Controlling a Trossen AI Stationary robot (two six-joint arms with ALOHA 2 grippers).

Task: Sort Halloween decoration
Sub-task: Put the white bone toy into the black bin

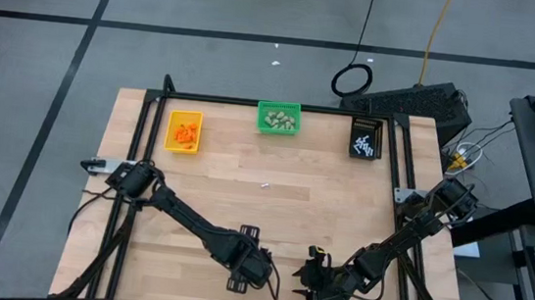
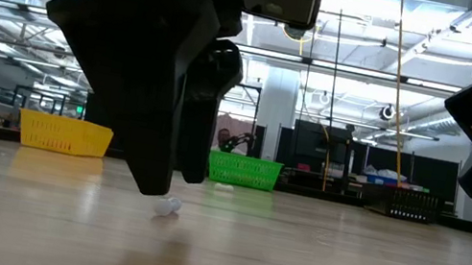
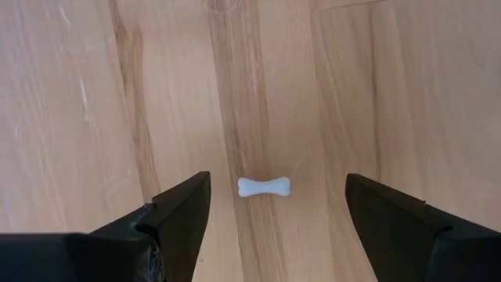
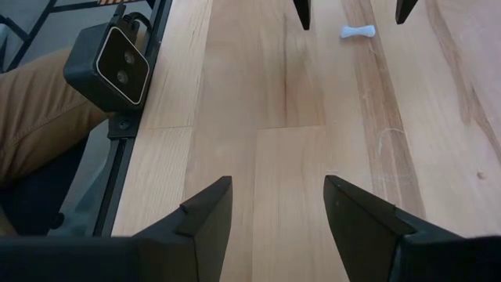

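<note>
A small white bone-shaped stick [image 3: 264, 186] lies flat on the wooden table near its near edge. It also shows in the low view [image 2: 167, 206] and the right wrist view [image 4: 358, 31]. My left gripper [image 3: 274, 215] is open and points down over it, one finger on either side, apart from it; in the high view [image 1: 251, 267] the gripper hides the stick. My right gripper [image 4: 278, 211] is open and holds nothing, close to the right of the left one [image 1: 319, 278]. A second white piece [image 1: 265, 184] lies mid-table.
Along the far edge stand a yellow bin [image 1: 185, 130] with orange bits, a green bin [image 1: 279, 119] with beige lumps and a black bin [image 1: 366, 138] with white sticks. The low camera [image 4: 109, 66] sits on the near rail; a person's tan trouser leg [image 4: 31, 117] is beside it.
</note>
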